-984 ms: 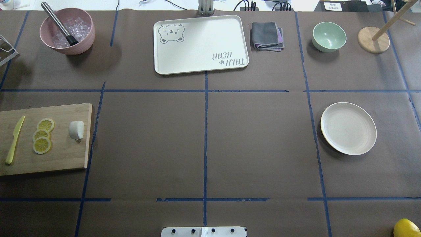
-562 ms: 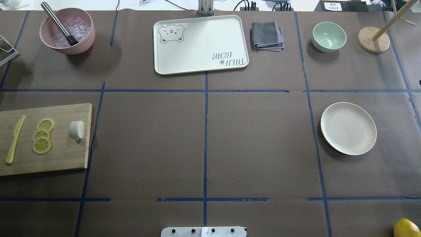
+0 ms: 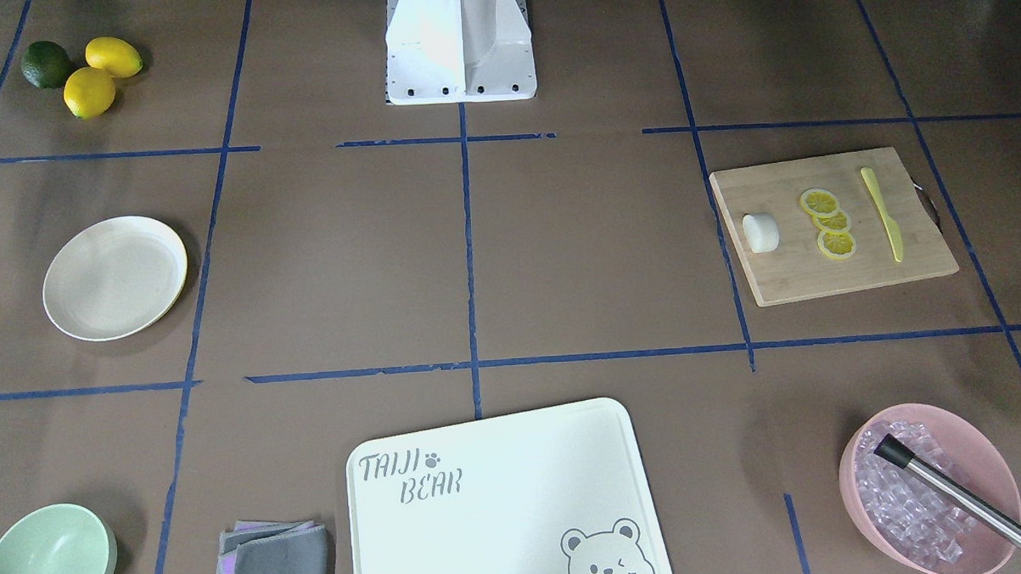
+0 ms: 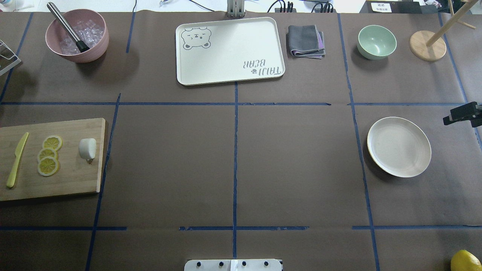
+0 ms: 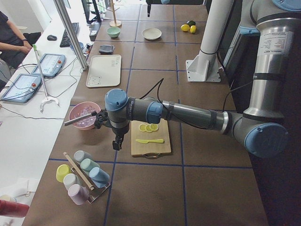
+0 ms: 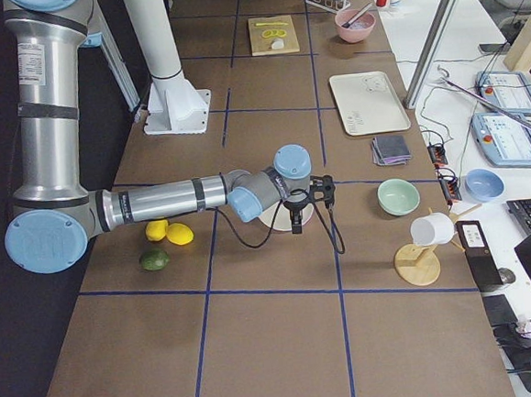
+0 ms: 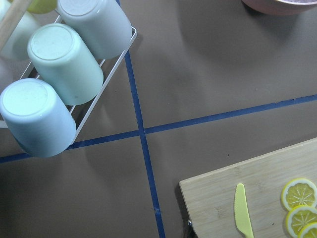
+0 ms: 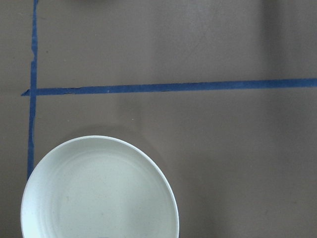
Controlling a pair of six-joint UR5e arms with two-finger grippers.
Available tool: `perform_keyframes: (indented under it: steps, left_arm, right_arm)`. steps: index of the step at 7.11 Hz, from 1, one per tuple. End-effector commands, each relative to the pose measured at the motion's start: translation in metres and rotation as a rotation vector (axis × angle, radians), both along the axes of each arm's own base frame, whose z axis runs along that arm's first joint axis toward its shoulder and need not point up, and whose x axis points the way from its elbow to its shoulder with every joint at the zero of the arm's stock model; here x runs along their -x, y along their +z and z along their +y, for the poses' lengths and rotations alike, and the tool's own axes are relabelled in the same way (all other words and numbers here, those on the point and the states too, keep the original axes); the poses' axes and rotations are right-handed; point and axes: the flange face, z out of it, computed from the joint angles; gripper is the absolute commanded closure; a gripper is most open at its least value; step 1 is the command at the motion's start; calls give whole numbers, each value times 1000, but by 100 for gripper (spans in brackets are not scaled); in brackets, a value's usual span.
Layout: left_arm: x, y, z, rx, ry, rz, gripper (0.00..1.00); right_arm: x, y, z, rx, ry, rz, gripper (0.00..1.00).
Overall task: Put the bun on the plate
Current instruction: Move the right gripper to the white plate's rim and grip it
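Brown paper crossed with blue tape lines covers the table in front of you. The bun (image 4: 87,148) sits on a wooden cutting board (image 4: 71,180) at the robot's left, close to the board edge that faces the table's middle. Its slightly longer axis runs from the robot's side toward the far side of the table, roughly parallel with that board edge. Beside it on the board you find three overlapping lemon slices (image 4: 48,155) and, farther out, a yellow knife (image 4: 17,160). The plate (image 4: 399,146) rests well apart at the robot's right, with brown paper and tape lines between the two. Along the far edge stand a pink bowl (image 4: 99,41) of ice with a metal tool (image 4: 66,24) leaning in it, a bear-printed tray (image 4: 229,49), a folded grey cloth (image 4: 305,40), a pale green bowl (image 4: 376,41) and a wooden stand (image 4: 427,46). Two lemons (image 3: 89,91) and a lime (image 3: 46,64) lie at the robot's right, near its base. The left gripper (image 5: 115,142) hangs off the board's outer end, between the pink bowl and a rack of cups (image 7: 64,74). The right gripper (image 6: 295,222) hangs by the plate's rim. You cannot tell whether either one is open or closed.
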Motion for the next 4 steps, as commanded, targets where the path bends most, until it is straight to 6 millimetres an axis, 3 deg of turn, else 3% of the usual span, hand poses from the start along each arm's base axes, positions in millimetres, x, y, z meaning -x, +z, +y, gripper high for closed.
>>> perform_keyframes:
  steps: [1, 4]
  left_arm:
    - [0, -1, 0, -2, 0, 1, 0]
    - [0, -2, 1, -4, 0, 1, 0]
  right_arm:
    - [32, 9, 13, 28, 8, 20, 0]
    - [58, 35, 14, 64, -8, 74, 0]
